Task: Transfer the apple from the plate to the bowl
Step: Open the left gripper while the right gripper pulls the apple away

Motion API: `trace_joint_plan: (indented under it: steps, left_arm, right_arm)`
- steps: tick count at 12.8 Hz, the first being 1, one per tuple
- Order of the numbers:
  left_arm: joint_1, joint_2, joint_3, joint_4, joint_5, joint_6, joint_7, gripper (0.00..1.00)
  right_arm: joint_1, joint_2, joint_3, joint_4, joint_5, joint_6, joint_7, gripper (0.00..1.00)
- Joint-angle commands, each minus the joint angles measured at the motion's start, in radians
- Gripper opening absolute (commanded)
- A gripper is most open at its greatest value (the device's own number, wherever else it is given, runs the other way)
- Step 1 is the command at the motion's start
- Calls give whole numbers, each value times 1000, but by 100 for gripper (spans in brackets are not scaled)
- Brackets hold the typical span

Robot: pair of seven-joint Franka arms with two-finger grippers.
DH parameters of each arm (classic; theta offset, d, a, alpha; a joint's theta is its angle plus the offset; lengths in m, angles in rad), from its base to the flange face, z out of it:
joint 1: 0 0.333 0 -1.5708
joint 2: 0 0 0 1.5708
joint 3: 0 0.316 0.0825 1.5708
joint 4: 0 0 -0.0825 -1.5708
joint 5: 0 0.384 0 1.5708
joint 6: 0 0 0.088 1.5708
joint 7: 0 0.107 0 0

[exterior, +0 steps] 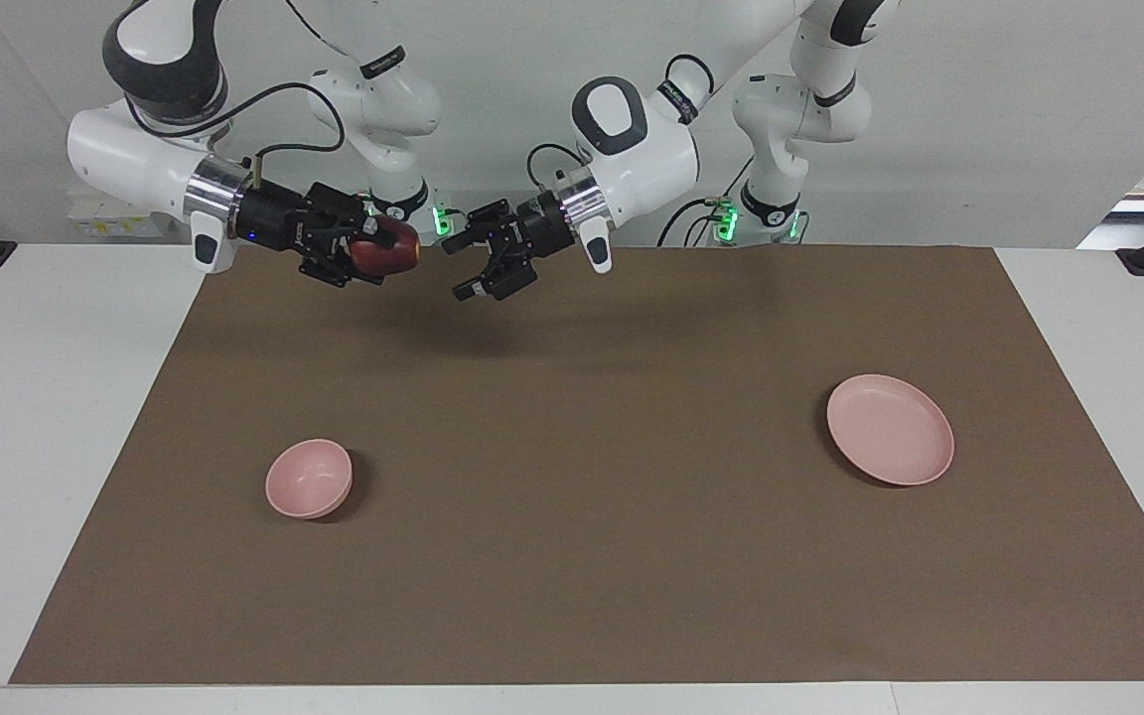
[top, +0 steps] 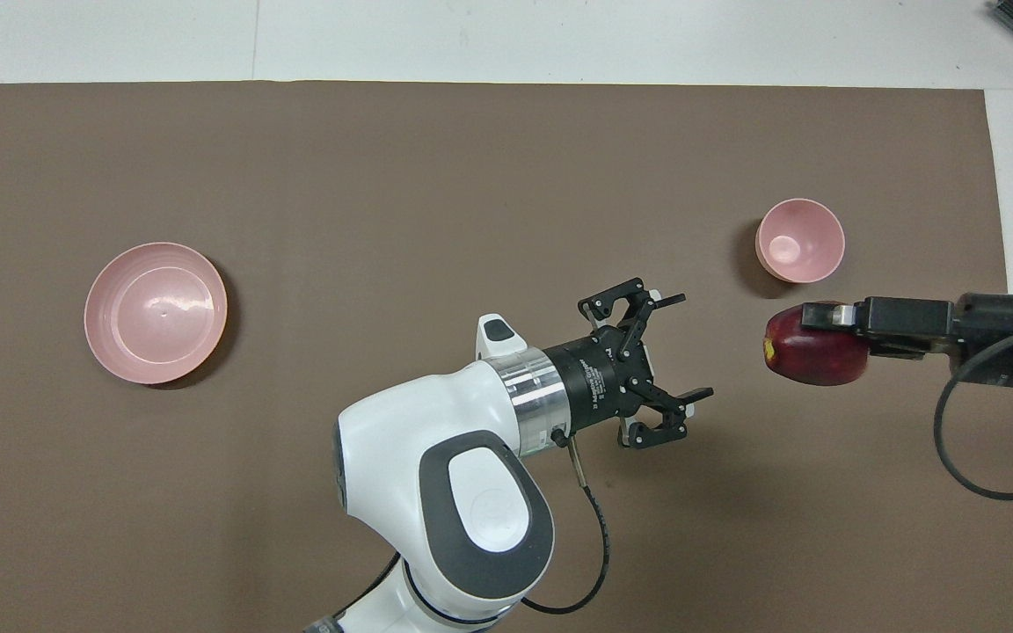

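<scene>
My right gripper (exterior: 385, 250) is shut on the dark red apple (exterior: 389, 260) and holds it in the air over the brown mat (exterior: 572, 556) at the right arm's end. The apple also shows in the overhead view (top: 810, 359) with the right gripper (top: 823, 336) around it. My left gripper (exterior: 460, 268) is open and empty, in the air over the mat beside the apple and apart from it; it also shows in the overhead view (top: 687, 348). The small deep pink bowl (exterior: 309, 479) (top: 799, 240) is empty. The flat pink plate (exterior: 890, 429) (top: 156, 312) is empty at the left arm's end.
The brown mat (top: 436, 176) covers most of the white table (exterior: 56, 397). Cables hang from both wrists.
</scene>
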Motion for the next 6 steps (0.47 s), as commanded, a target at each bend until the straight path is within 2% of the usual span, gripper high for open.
trace_joint_plan:
  steps: [1, 6]
  left_arm:
    - [9, -63, 3, -76, 67, 8, -6, 100]
    - [42, -63, 3, -105, 243, -2, -1, 100]
  right_arm:
    - [3, -3, 7, -5, -149, 101, 38, 0]
    - [43, 38, 10, 1, -448, 284, 218, 0]
